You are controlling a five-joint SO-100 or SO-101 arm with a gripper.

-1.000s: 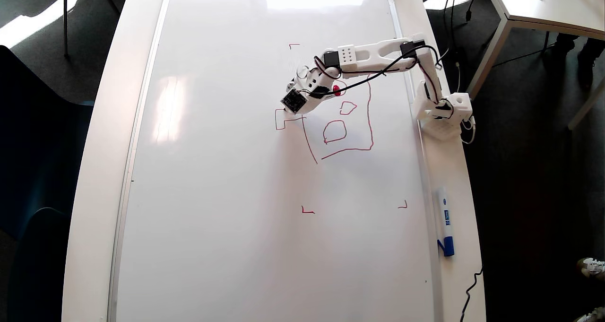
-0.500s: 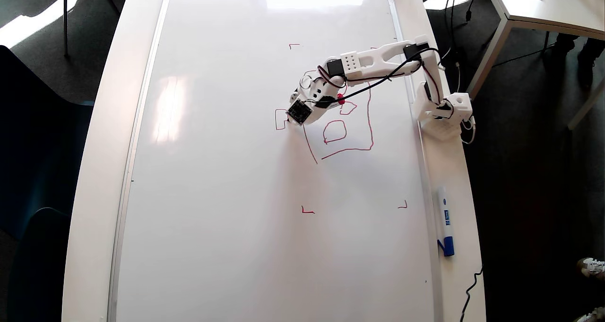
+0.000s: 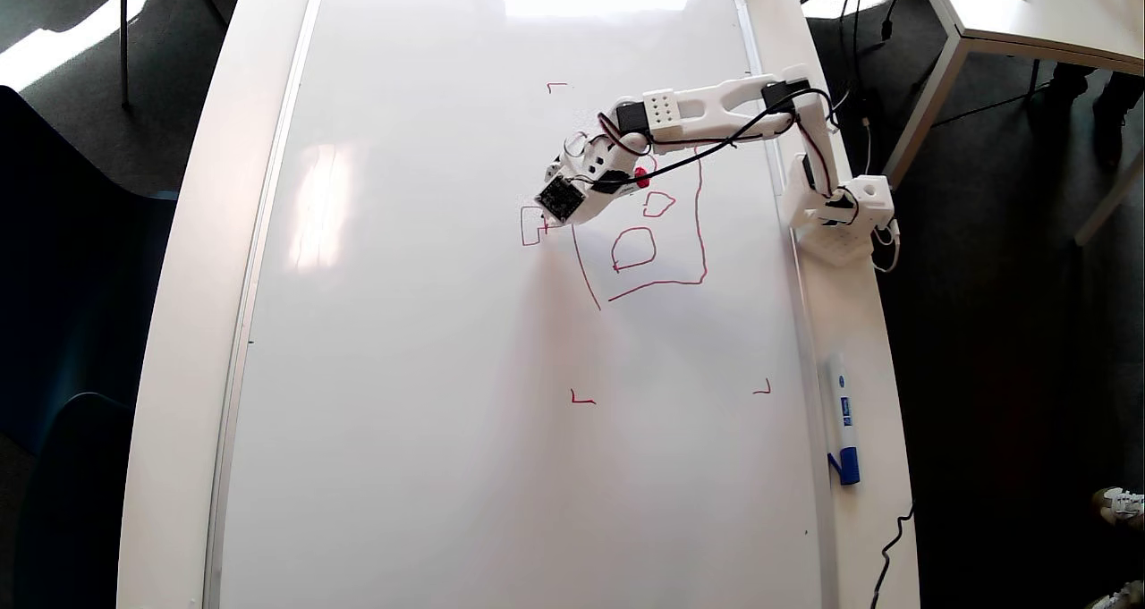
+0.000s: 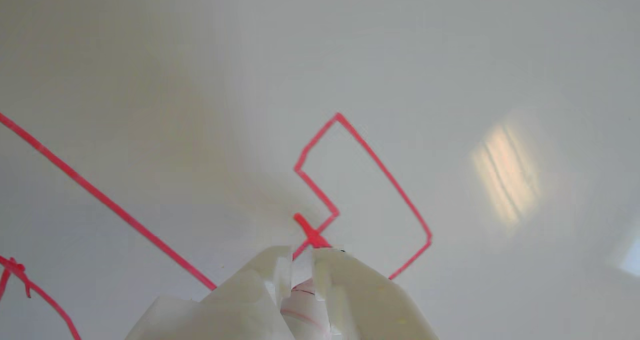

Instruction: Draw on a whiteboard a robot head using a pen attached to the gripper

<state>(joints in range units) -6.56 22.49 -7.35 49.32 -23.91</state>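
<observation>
Since half a second ago we have pulled our wrist back up the whiteboard (image 3: 429, 323) in the overhead view, so the dark module sits higher and the small box of the drawing shows more of its right side. We go from big to small: the whiteboard covers most of the table (image 3: 192, 260), and on it the robot head (image 3: 698, 224) lies right of the small box. Our gripper (image 4: 302, 262) hangs over the stalk joining box and outline. The jaws are clamped on the pen (image 4: 305, 300), with a short red stroke on the board just ahead of them in the wrist view. We judge the short stroke across the stalk is the stroke in hand, close to the box's notch.
</observation>
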